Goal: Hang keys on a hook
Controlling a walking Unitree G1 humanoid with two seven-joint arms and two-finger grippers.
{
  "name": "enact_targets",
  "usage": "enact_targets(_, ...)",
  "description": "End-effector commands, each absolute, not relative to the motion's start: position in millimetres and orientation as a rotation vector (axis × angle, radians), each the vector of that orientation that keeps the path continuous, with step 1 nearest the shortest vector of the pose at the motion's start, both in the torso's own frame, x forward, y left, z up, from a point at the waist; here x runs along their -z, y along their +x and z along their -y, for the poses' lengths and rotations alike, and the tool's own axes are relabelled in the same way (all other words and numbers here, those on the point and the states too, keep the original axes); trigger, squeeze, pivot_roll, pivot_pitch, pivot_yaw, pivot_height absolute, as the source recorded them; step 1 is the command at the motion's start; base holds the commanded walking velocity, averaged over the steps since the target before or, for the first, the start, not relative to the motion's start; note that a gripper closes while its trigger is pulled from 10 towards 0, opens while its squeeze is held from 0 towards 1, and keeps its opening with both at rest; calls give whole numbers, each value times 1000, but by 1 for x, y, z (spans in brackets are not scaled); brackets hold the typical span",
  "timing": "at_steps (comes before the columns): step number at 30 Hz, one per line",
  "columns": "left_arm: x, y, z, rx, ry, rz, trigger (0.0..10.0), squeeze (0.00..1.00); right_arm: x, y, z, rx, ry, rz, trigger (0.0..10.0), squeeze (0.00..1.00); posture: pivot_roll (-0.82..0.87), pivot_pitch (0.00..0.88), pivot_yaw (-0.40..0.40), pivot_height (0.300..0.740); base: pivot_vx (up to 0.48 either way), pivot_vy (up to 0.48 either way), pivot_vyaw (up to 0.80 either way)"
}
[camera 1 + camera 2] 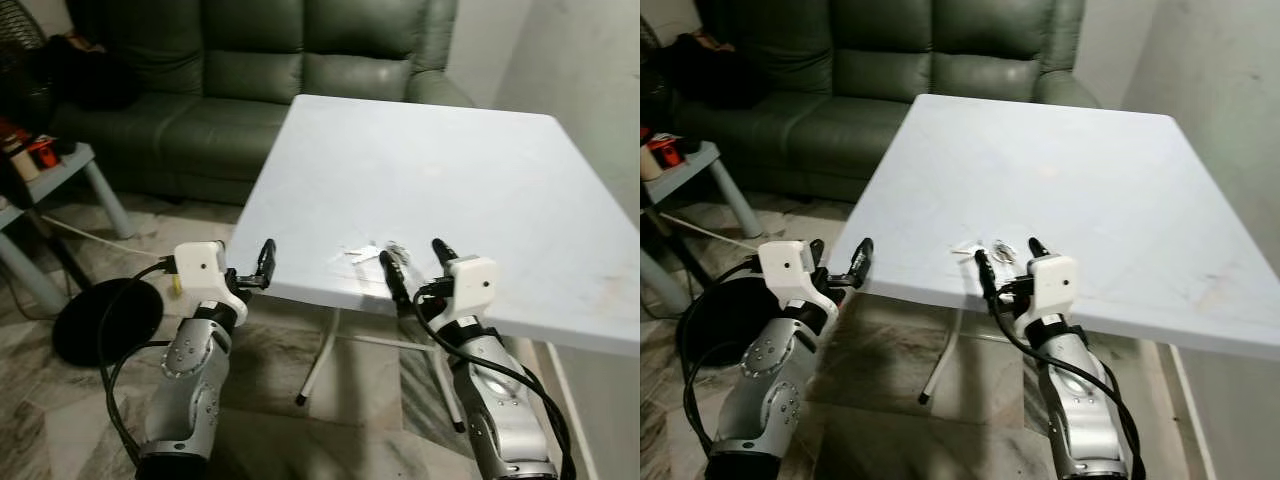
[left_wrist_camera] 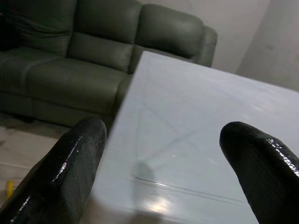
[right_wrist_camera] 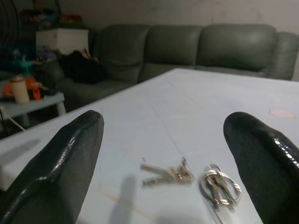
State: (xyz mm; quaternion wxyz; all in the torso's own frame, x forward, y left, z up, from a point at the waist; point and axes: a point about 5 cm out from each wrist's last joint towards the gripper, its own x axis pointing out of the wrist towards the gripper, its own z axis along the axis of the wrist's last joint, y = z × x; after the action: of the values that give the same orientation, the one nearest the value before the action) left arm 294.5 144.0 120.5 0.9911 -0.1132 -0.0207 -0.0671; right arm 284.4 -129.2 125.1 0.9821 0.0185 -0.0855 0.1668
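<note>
While the keys [image 3: 169, 173] lie small and pale near the near edge of the white table [image 1: 480, 170], their detail is hard to make out from the head views; the right wrist view shows thin metal keys beside a cluster of split rings [image 3: 219, 185]. The right gripper [image 1: 412, 262], its two black fingers spread wide, sits at the table's near edge just short of the keys, touching nothing. The left gripper [image 1: 258, 266], fingers also parted and empty, is at the table's near-left corner. A green leather sofa [image 1: 250, 70] with padded cushions stands beyond the smooth, matte tabletop, and its left end is cut off.
</note>
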Motion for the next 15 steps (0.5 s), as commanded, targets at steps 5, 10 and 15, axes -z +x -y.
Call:
enact_targets(5,-126,295,-135,162,-239,53,10000,0,-127,283,139,-307,30,176,10000,0,28,0,-20,715,48,382,0)
enact_targets(10,-126,295,-135,161,-235,55,10000,0,-127,282,139,-308,28,175,10000,0,28,0,-23,715,0,434,0)
enact_targets(15,-126,295,-134,158,-237,54,10000,0,-127,282,139,-309,28,174,10000,0,28,0,-25,715,0,432,0)
